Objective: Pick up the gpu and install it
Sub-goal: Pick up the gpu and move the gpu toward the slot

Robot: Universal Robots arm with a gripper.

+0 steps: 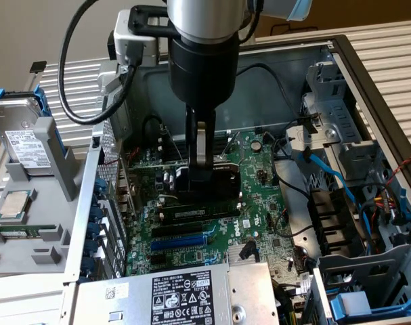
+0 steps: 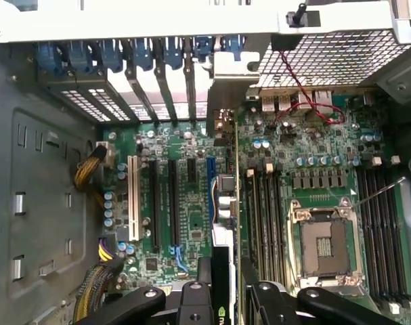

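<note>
Grip firm: black metal gripper (image 1: pixel 202 177) clamped on thin green gpu card (image 1: pixel 224 181) with black cooler, edge-on between its fingers, just above large green motherboard (image 1: pixel 263 203).

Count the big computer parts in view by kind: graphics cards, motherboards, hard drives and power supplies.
gpu: 1
motherboard: 1
hard drive: 1
power supply: 1
Total: 4

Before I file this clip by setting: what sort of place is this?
Probably a PC repair or assembly bench: an open computer case, its motherboard bared, a hard drive beside it, the end effector holding the gpu inside.
</note>
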